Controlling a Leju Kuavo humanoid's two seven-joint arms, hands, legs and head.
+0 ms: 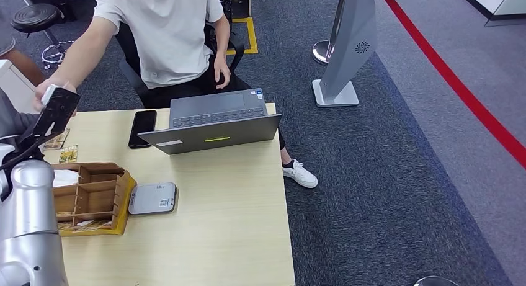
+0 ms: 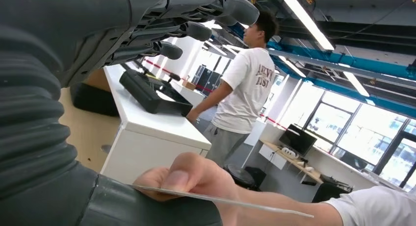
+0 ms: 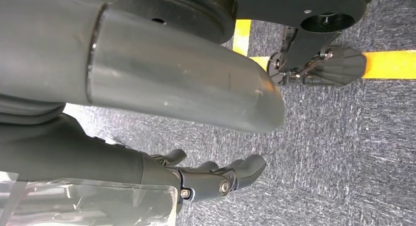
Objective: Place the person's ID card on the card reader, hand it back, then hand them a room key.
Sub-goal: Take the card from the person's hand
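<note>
Left hand [image 1: 54, 115], raised at the table's far left corner: its dark fingers [image 2: 196, 30] are spread and extended above the thick thumb [image 2: 147, 206], and the card and the person's fingertips lie between them. The card [image 2: 221, 200], seen edge-on as a thin pale strip, lies just over the thumb and appears to touch it; whether the thumb presses it cannot be told. The person's hand [image 2: 191, 179] pinches the card from the side opposite the robot's palm, and in the head view that hand [image 1: 48, 90] sits directly behind the robot's fingers. Beyond the fingers, toward the robot, stands a brown compartmented box [image 1: 93, 196] on the table [image 1: 236, 236]; the grey card reader [image 1: 152, 198] lies just beside the box, well apart from the hand. Farther across the table from the fingers lie a black phone [image 1: 142, 128] and an open laptop [image 1: 214, 121], with the seated person [image 1: 161, 38] behind them. Right hand [image 3: 216, 179]: hanging over grey carpet, its dark fingers [image 3: 247, 168] curled partway, apart from the large grey thumb [image 3: 186, 84], holding nothing. A yellow floor line [image 3: 392, 64] runs beyond those fingertips.
</note>
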